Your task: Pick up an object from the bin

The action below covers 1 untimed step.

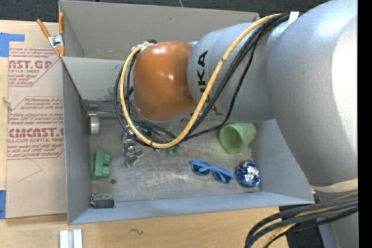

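Note:
My gripper (pixel 131 149) reaches down into the left middle of the bin, its lower end close above the floor, under the arm's orange cover. A green block (pixel 101 164) lies just to its left. A silver cylinder (pixel 93 124) lies on its side further up, by the left wall. A small green piece (pixel 172 150) peeks out to the gripper's right, partly hidden by cables. Nothing shows in the gripper.
A small dark flat piece (pixel 102 201) sits in the front left corner. Blue sunglasses (pixel 210 171), a glittery blue ball (pixel 248 174) and a green cup (pixel 236 136) on its side lie at the right. The arm and its cables cover the bin's middle and back.

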### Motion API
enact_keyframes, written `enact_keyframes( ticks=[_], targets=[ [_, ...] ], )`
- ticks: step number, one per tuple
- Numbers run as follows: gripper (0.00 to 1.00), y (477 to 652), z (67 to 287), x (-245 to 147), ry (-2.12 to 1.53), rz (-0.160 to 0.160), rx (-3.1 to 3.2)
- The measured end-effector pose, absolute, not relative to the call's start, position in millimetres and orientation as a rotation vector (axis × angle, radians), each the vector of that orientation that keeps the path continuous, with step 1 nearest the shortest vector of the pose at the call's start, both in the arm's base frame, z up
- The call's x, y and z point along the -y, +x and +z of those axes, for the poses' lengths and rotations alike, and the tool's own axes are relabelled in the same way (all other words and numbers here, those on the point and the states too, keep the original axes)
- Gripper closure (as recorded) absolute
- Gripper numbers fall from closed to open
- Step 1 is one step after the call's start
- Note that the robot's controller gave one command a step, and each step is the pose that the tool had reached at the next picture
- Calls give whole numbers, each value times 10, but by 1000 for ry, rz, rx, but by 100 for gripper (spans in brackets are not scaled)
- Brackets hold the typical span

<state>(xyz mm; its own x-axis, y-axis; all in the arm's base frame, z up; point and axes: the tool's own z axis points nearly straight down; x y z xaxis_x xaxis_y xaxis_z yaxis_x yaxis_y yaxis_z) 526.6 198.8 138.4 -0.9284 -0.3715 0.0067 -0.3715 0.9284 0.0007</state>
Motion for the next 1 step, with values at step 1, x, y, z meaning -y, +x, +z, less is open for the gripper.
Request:
enact_keyframes(
  ticks=[1],
  targets=[
    [0, 5287, 1420, -2004, 597, -2, 3085]
  ],
)
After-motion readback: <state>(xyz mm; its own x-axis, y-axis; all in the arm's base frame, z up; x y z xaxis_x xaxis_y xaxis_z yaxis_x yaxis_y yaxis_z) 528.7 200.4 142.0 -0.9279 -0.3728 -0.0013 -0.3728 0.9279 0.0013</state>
